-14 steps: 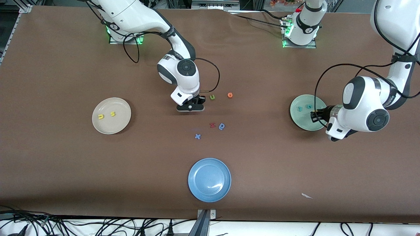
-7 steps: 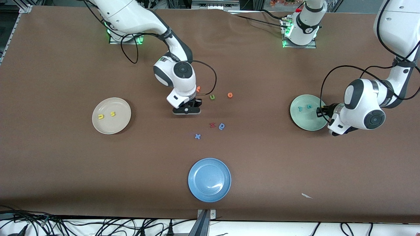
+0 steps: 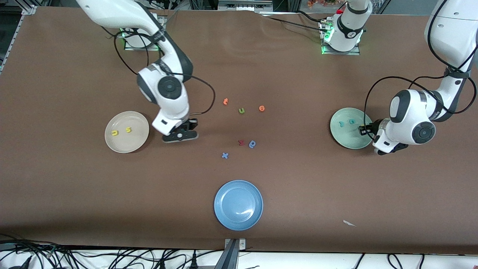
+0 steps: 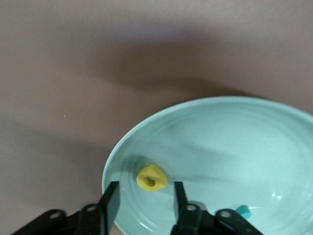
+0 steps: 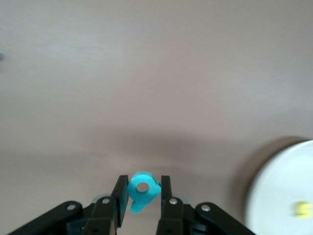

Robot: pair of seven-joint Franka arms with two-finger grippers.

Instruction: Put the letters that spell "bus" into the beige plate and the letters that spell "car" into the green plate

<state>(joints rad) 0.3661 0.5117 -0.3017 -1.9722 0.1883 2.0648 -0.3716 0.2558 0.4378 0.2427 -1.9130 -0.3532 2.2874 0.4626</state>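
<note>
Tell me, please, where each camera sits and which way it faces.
Front view: high across the table, facing the bases; both arms show.
Left wrist view: on that wrist, looking down into the green plate at the yellow a; open left claw.
Right wrist view: on that wrist, looking down at the table; right claw shut on the teal b.
Shared: green plate, front and left wrist.

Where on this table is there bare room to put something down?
Wide bare cloth lies between the beige plate and the blue plate, and between the blue plate and the green plate. The blue plate is bare too. The loose letters crowd the middle.
</note>
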